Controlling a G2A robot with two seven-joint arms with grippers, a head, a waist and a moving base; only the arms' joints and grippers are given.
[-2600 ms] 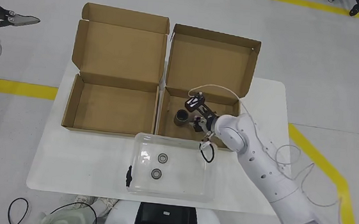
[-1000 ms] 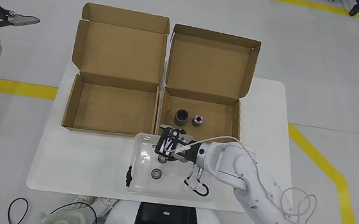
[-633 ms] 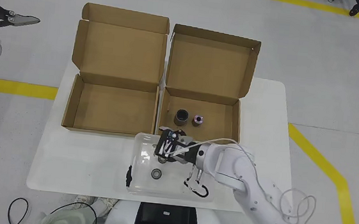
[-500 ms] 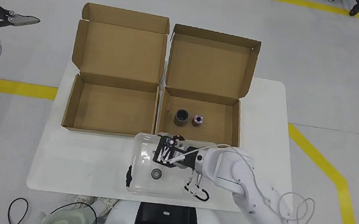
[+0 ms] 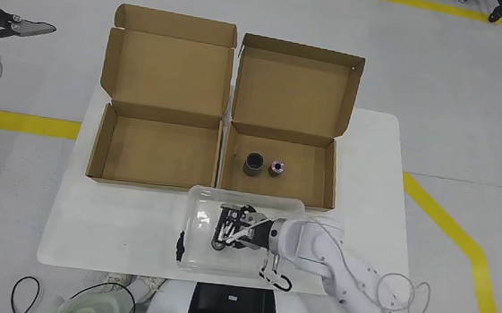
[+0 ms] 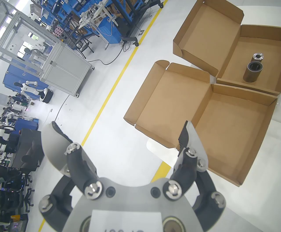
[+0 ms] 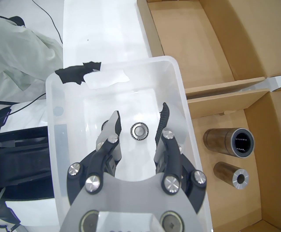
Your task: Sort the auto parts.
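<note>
The left gripper [image 6: 119, 129] is held off the table, above the pale floor, with its jaws spread wide and nothing gripped between them. Ahead of its fingertips, toward one side, two open cardboard boxes are seen side by side on the far half of the white table [image 5: 367, 167]. The left box [image 5: 157, 153] is set with its lid folded back, and it is pressed against the right box [image 5: 308, 175] along their neighbouring walls. In front of the boxes a clear plastic bin [image 7: 181, 92] is placed, with a scrap of black tape [image 7: 76, 71] stuck at the rim beyond the fingertips of the right gripper [image 7: 140, 111]. This gripper is positioned above the bin, its jaws partly open and nothing clasped in them. A small round bearing [image 7: 139, 131] is lying flat on the bin floor directly between the two fingers, and it appears to be touched by neither. A second bearing [image 7: 105, 125] is partly hidden behind one finger, just outside the jaws. Past the bin wall, out to the side of the other finger, two parts are seen standing upright in the right box: a large dark sleeve [image 7: 228, 140] and, near it but apart, a smaller steel bushing [image 7: 231, 175]
</note>
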